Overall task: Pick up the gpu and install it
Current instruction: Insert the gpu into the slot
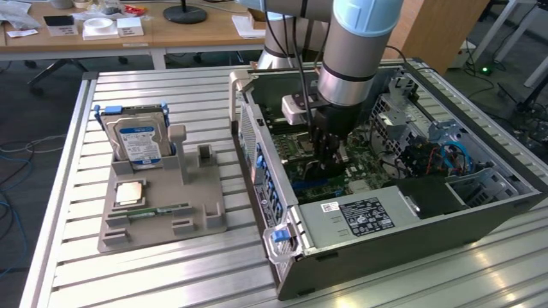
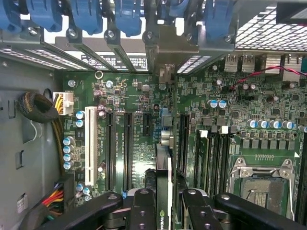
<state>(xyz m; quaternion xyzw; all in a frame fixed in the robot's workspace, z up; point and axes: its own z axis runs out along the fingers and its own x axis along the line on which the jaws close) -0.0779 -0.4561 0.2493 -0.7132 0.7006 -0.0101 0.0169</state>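
End effector clamped on the thin black rectangular gpu card, edge-on over the green motherboard inside the open grey computer case, centre-right of the exterior frame; risk: misalignment with a long black slot could jam the card.

gpu half cropped, faces hidden

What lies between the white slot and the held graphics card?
Two long black slots and a short one separate the white slot from the graphics card, per the wrist view.
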